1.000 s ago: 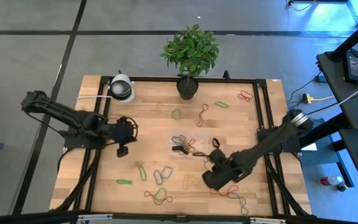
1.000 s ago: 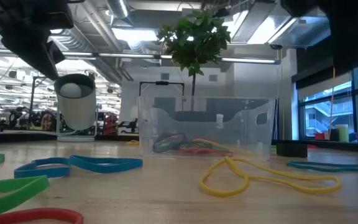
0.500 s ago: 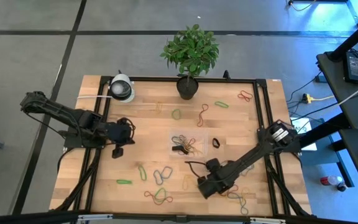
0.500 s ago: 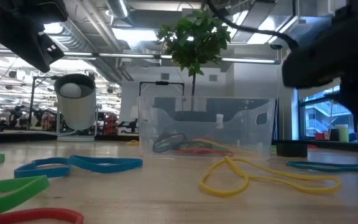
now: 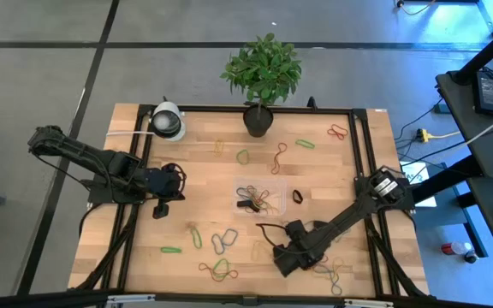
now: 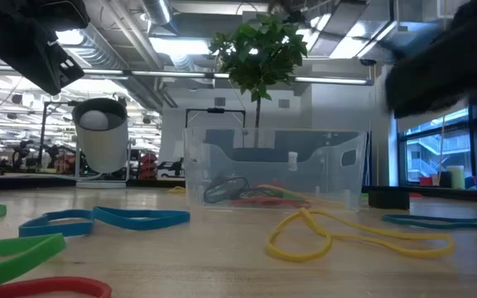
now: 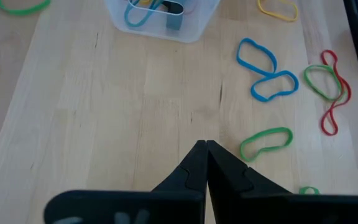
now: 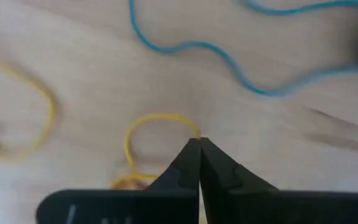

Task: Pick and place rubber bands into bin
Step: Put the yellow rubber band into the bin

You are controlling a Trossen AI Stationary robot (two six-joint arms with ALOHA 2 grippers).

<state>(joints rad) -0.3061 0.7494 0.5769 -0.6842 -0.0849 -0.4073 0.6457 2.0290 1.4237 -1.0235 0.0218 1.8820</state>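
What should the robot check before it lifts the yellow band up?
1. Right tool shut: ok.
2. Yellow band pinched at the tips: cannot tell; the tips meet right at its edge.
3. Right tool down at the table: ok.
4. Bin not blocked from above: ok.
5. Left tool shut, holding nothing, away from the bin: ok.
6. Bin has room for more: ok, few bands inside.

Table (image 5: 204,171): pale wood planks, smooth matt finish with fine grain. Bin (image 6: 276,170): clear glossy plastic, thin-walled. Rubber bands (image 7: 265,142): smooth matt elastic in several colours. Gripper fingers (image 8: 199,163): black matt plastic. Table frame (image 5: 362,162): black matt metal.
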